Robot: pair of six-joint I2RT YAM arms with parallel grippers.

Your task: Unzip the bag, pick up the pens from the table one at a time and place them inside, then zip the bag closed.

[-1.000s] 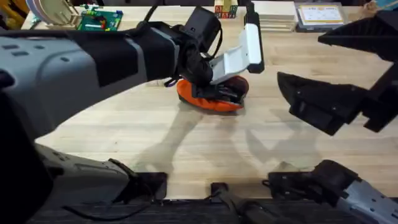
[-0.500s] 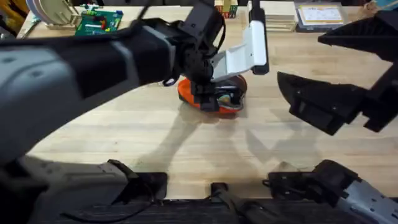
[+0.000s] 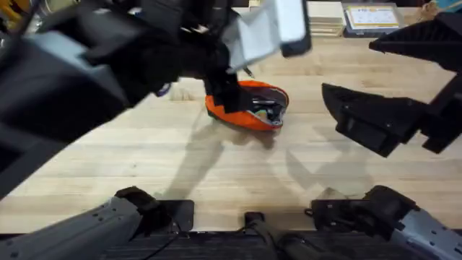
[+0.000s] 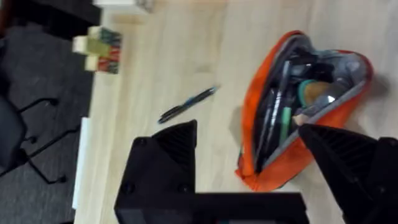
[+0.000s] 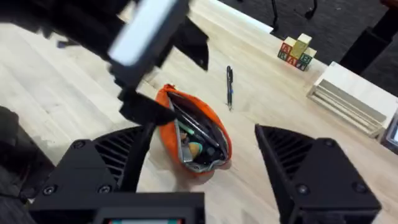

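You're mid-loading: the bag [image 4: 292,112] lies unzipped on the table [image 3: 216,173], mouth gaping, with at least one pen [image 4: 272,112] and other bits already inside — exact count in there, can't tell. One pen [image 4: 186,104] lies loose on the wood, just beyond the bag's far side, toward the toy blocks [image 5: 295,48]. So: one bag, one loose pen, two grippers. Left gripper [image 4: 249,149] hangs above the bag, jaws spread wide, nothing between them. Right gripper [image 5: 205,168] is held high, off to the bag's right, jaws also wide apart and empty. Next move, as I read it: send the right gripper to that loose pen, line the jaws across the barrel, pinch it flat off the wood, then carry it back and drop it lengthwise into the mouth. Pen is thin and lies flat, so go low or it'll skid. Zip comes after; you'll likely need the right gripper to pin the bag.
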